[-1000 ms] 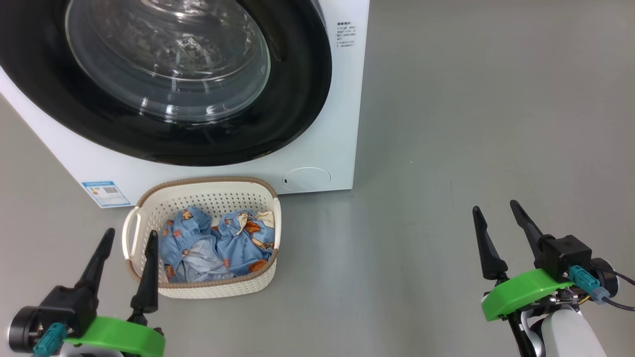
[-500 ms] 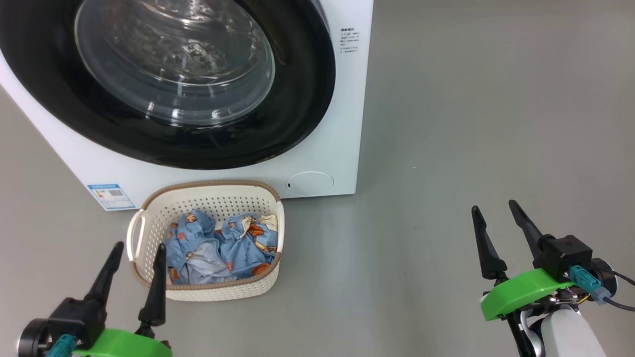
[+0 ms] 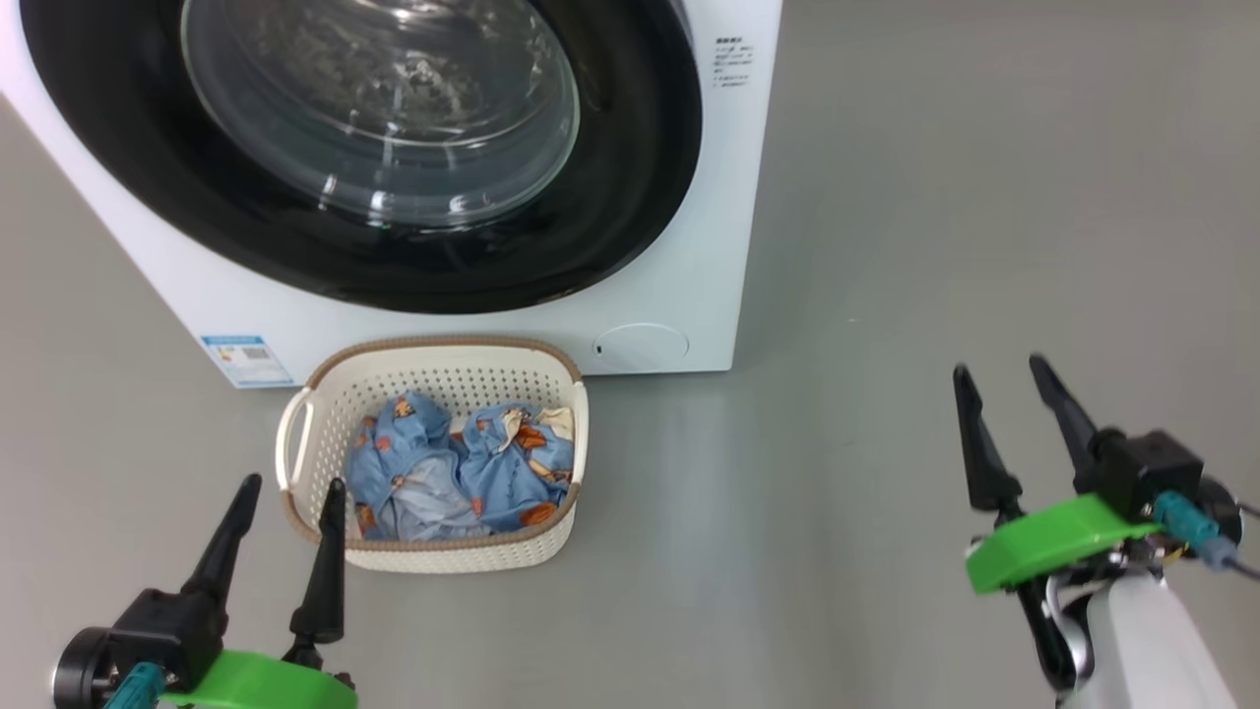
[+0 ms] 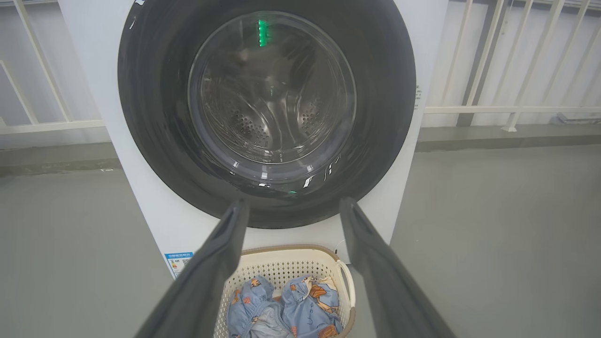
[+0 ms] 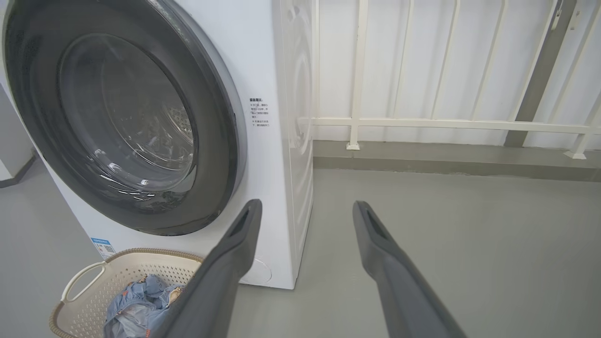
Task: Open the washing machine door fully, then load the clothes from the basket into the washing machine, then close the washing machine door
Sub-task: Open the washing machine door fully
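Head camera shifted, wrist views add railing [image 5: 422, 123] behind washing machine [image 5: 263, 70]

The left tool [image 3: 295, 481] and the right tool [image 3: 997, 364] look alike. Each has two long dark fingers [image 4: 211, 277], matt grey-black, broad at the base and tapering to a narrow tip. Each pair is mounted on a boxy black housing [image 3: 1147, 468] over a bright green curved plate [image 3: 1058, 537]. A teal plug [image 3: 1176, 514] sticks out of the right housing, and a thin dark cable [image 3: 1245, 568] trails from it. Beneath is a smooth white forearm [image 3: 1142, 640].
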